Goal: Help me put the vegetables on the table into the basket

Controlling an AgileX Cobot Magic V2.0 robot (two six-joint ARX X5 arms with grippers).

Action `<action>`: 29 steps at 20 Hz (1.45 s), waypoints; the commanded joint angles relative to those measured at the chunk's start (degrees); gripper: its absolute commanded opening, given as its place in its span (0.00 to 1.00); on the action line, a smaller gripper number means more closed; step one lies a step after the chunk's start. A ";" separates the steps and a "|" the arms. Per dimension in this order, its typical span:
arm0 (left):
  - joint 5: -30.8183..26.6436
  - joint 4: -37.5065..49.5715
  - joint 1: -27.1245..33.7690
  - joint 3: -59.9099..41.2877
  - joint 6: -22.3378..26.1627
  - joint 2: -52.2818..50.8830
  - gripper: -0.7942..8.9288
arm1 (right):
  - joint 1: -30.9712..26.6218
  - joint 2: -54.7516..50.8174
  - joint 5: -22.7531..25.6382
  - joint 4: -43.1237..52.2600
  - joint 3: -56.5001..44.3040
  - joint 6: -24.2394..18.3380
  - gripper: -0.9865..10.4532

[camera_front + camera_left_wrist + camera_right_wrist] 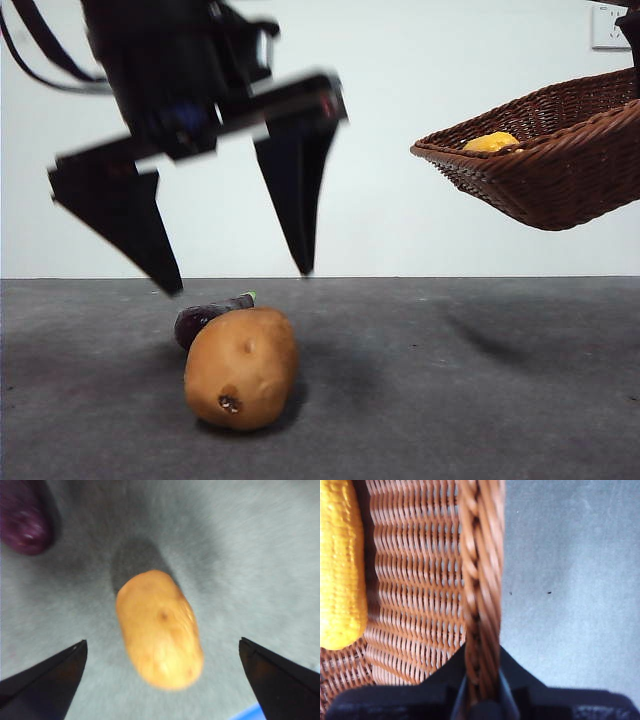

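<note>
Potato (241, 368), tan-brown, oval: lying on the dark grey desk (450, 400), nearest the front camera. Eggplant (205, 316), small, dark purple, green stem: on the desk just behind the potato, partly hidden by it. Left claw (240, 280): above both, jaws spread wide, grasping nothing, the potato between them in the wrist view. Basket (560, 160), woven, reddish-brown: lifted off the desk, tilted, well apart from the potato. Yellow-orange bumpy vegetable (340, 565): inside the basket. Right claw (482, 700): clenched on the basket's braided rim.
</note>
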 commanded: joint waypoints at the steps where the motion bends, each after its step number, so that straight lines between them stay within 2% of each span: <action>1: 0.74 2.27 -0.02 -0.46 -0.48 3.87 0.60 | 0.04 -0.31 -0.66 0.42 -0.17 -0.35 0.07; 7: 1.16 3.76 0.11 -0.46 -0.35 9.79 0.58 | 0.04 -0.31 -0.66 0.31 -0.24 -0.35 0.07; 9: 1.29 3.58 0.46 -0.46 0.09 11.13 0.38 | 0.04 -0.31 -0.66 0.31 -0.26 -0.37 0.07; 11: 1.60 4.09 0.46 -0.46 2.23 11.43 0.11 | 0.04 -0.31 -0.63 0.31 -0.26 -0.39 0.07; 12: 1.46 4.66 0.46 -0.42 3.30 11.06 0.07 | 0.04 -0.31 -0.63 0.33 -0.26 -0.39 0.07; 16: 1.99 4.96 0.42 0.63 4.48 6.19 0.07 | 0.04 -0.31 -0.66 0.28 -0.26 -0.37 0.07; 19: 2.80 5.88 -1.05 1.53 4.50 -1.25 0.07 | 0.15 -0.31 -0.66 -0.09 -0.28 -0.35 0.07; 24: 4.20 17.86 -8.17 1.53 2.97 -11.80 0.07 | 2.56 -0.31 -2.16 -0.11 -0.28 -0.15 0.07; 27: 4.00 26.53 -11.61 1.55 3.65 -13.03 0.07 | 6.38 -0.31 -2.14 -0.59 -0.28 0.55 0.07; 29: 3.17 27.19 -11.69 1.55 3.65 -12.79 0.07 | 9.18 -0.31 -2.14 -1.27 -0.28 1.20 0.07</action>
